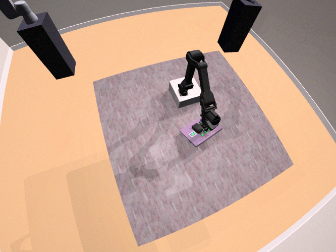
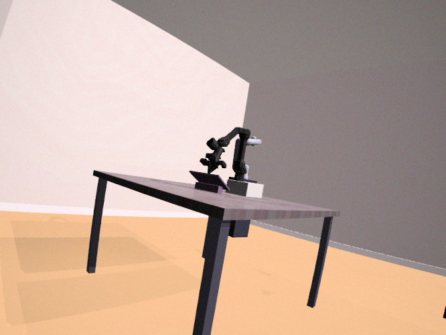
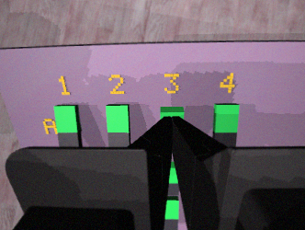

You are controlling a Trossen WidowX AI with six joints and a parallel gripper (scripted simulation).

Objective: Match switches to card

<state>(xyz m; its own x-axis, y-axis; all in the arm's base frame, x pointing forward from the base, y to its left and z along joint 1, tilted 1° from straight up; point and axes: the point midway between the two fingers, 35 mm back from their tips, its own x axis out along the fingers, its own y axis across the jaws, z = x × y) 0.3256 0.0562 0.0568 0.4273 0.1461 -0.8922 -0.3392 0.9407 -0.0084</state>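
The purple panel [image 1: 196, 142] [image 2: 201, 177] [image 3: 133, 60] sits tilted on a low block. My gripper [image 1: 205, 130] [image 2: 209, 172] [image 3: 171, 123] is shut and empty, its tips together over switch A3 [image 3: 172, 111], at or just above it; contact cannot be told. A3's far green end shows beyond the tips. Switches A1 [image 3: 66, 120], A2 [image 3: 118, 120] and A4 [image 3: 226, 120] show green far halves and dark near halves. Parts of two more switches in column 3 show between the fingers; the rest are hidden in the wrist view. The card [image 1: 192, 134] shows white with green squares, too small to read.
The arm stands on a white base block [image 1: 187, 100] [image 2: 254, 190] on the table [image 1: 173, 162] [image 2: 179, 191], beyond the panel. Two dark pedestals [image 1: 48, 51] [image 1: 238, 26] stand beyond the table; the left one carries a grey arm.
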